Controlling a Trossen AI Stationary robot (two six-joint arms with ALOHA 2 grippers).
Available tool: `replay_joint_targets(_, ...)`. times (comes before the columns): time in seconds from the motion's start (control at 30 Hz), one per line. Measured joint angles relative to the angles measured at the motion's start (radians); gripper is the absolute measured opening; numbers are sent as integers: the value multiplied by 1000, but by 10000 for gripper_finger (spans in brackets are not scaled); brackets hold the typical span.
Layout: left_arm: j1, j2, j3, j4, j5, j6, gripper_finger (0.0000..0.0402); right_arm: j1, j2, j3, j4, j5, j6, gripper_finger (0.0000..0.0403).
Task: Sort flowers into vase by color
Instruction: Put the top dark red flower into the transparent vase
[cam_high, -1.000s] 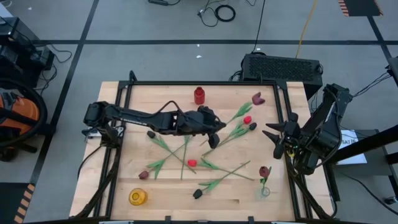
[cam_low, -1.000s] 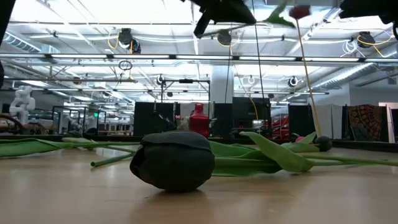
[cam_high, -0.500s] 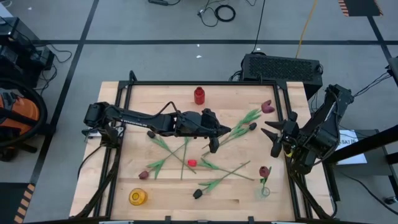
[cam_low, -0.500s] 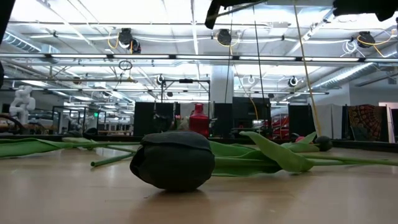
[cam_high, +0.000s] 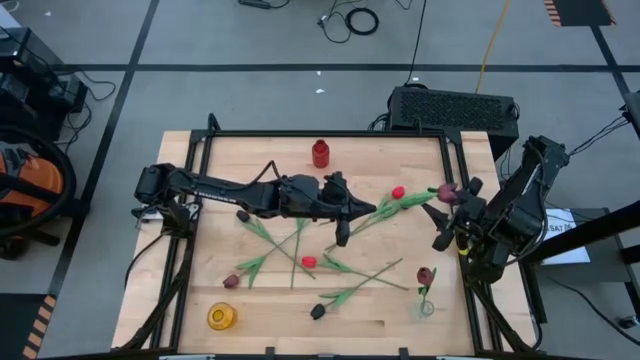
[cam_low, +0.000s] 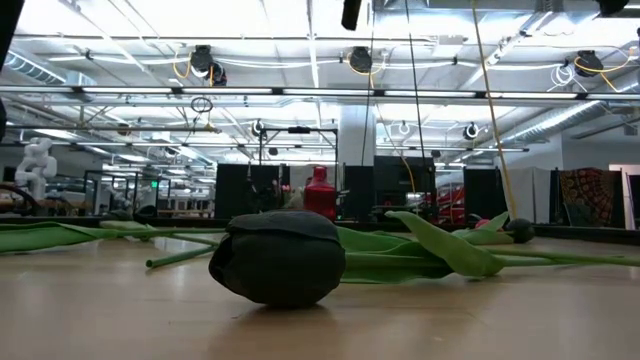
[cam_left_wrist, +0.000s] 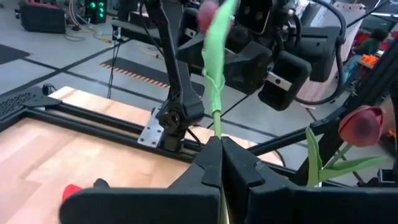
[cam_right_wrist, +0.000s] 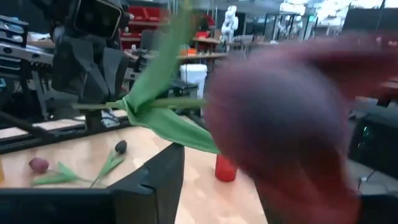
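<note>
- High view, from the left: a yellow vase (cam_high: 221, 317) stands near the table's (cam_high: 250, 300) front left corner, and loose flowers (cam_high: 290, 262) lie crossed over the middle of the board.
- A red vase (cam_high: 320, 153) stands at the far edge.
- The left gripper (cam_high: 345, 212) reaches across the centre with its fingers pressed together on the green stem of a maroon tulip (cam_high: 447, 189); the left wrist view shows the stem (cam_left_wrist: 214, 74) rising straight out of the closed tips (cam_left_wrist: 220, 163).
- That tulip's head is up off the table at the right edge, right at the right gripper (cam_high: 452, 215), whose fingers are spread; in the right wrist view the blurred maroon head (cam_right_wrist: 280, 124) fills the space between them.
- A clear vase (cam_high: 426, 305) near the front right corner holds one maroon tulip (cam_high: 424, 274) upright.
</note>
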Motion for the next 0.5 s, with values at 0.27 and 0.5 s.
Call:
replay_joint_targets(0.27, -2, 20, 0, -6, 19, 1, 1, 0, 1, 0, 0, 72, -31, 168)
replay_joint_targets(0.5, 6, 64, 0, 34, 19, 1, 1, 0, 1, 0, 15, 71, -31, 133)
